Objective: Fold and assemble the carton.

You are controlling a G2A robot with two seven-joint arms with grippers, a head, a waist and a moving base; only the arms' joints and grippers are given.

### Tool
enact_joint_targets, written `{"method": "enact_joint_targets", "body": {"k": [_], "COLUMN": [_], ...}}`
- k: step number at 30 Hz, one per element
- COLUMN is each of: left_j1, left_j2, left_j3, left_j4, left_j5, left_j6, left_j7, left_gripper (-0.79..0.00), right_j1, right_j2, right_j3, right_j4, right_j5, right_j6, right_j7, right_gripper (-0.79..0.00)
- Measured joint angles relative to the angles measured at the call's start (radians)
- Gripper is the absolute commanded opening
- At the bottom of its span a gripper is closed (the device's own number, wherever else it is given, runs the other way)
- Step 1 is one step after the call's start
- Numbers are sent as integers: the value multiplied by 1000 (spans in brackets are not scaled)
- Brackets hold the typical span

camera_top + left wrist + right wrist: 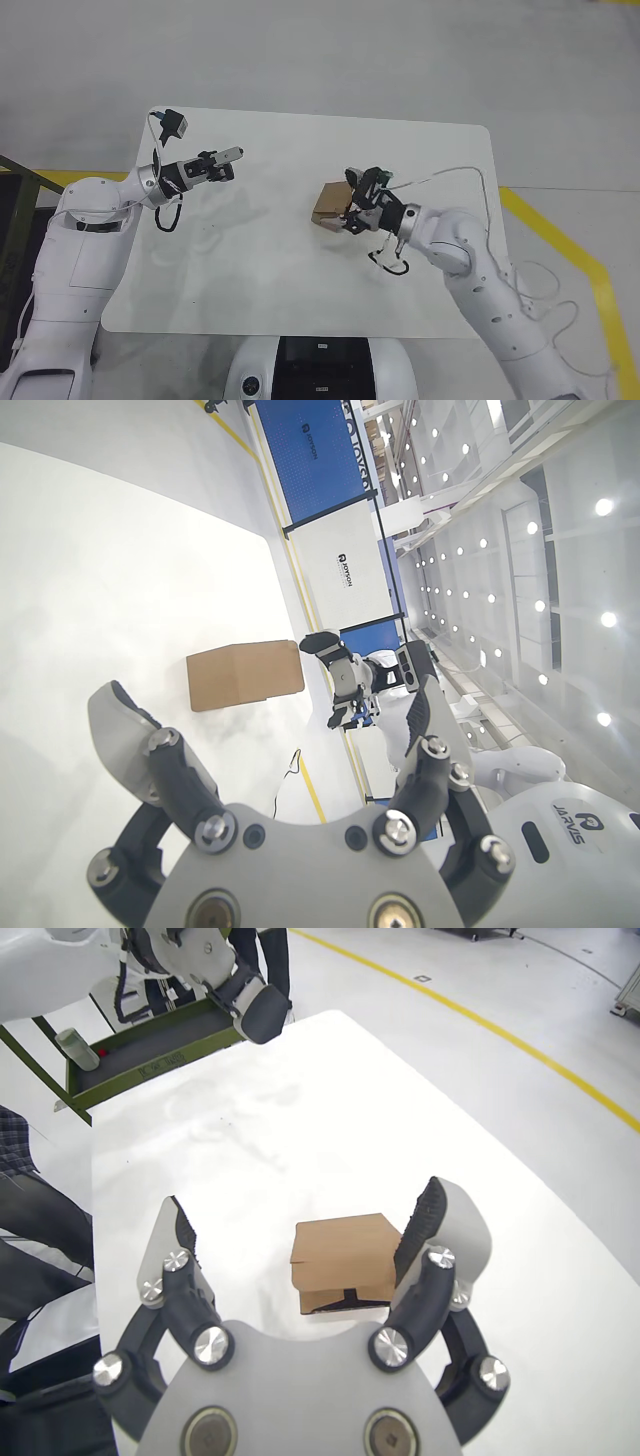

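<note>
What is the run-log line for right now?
carton: on table, not gripped | right gripper: jaws open, at carton | left gripper: jaws open, away from carton

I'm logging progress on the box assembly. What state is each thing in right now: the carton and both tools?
carton: folded into a box shape, resting on the table, not gripped.
left tool: open, empty, well away from the carton.
right tool: open, empty, close to the carton, one finger beside its edge; whether it touches cannot be told.
</note>
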Motion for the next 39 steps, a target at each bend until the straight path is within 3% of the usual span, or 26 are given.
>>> {"method": "enact_joint_targets", "body": {"k": [6,20,39], "left_j1": [0,0,0], "left_j2": [0,0,0], "left_j3": [0,0,0], "left_j4": [0,0,0], "left_j5": [0,0,0], "left_j6": [0,0,0], "left_j7": [0,0,0], "left_gripper": [0,0,0], "right_j1": [-37,69,213], "right_j2": [17,-10,-57], "right_j3": [57,-82,-208], "right_j4": [87,376,637], "right_j5": [-80,-288,-349], "right_j6": [-67,-8,-6], "right_j7": [-156,-385,-544], "right_gripper": [0,0,0]}}
